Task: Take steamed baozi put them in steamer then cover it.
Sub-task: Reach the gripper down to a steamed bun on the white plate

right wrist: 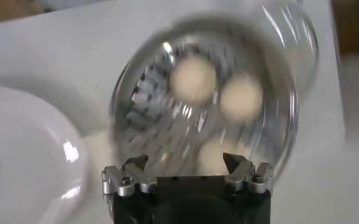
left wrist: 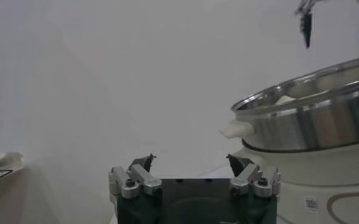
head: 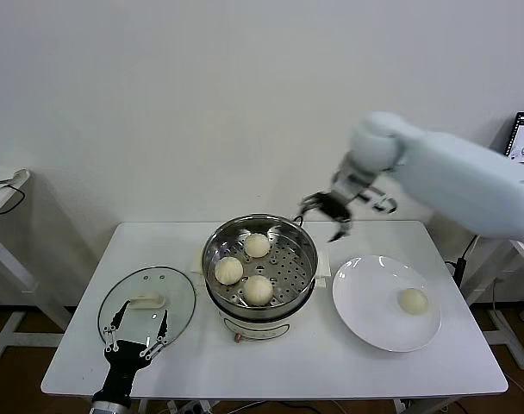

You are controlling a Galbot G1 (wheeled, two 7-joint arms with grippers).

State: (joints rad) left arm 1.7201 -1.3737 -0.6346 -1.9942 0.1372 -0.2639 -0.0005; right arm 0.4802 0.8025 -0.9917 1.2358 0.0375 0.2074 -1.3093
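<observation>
Buns in steamer (head: 260,269): three buns (head: 258,290) are being seen resting on the perforated tray, near one another.
Last bun (head: 413,301): it is lying alone on the white plate (head: 365,297), which is sitting on the table (head: 417,366) just beside the steamer on the robot's right.
Right gripper (head: 329,213): it is being held in the air above the steamer's far right rim, fingers spread wide, nothing being carried; from its wrist camera the steamer and three buns are showing below.
Left gripper (head: 137,334): it is being kept well above the table on the near side of the lid (head: 147,304), fingers open and empty.
Lid: it is lying flat on the table to the left of the steamer, handle (head: 146,301) up.
Bun handling: likely soft, light and easily dented; it is best being taken across its rounded sides with a gentle squeeze, not on the pleated top.
Lid handling: likely glass, heavier, slick and breakable; the handle is judged the only sound place to be gripped.
Remaining: one bun is yet to be moved, and the covering is not yet done.
</observation>
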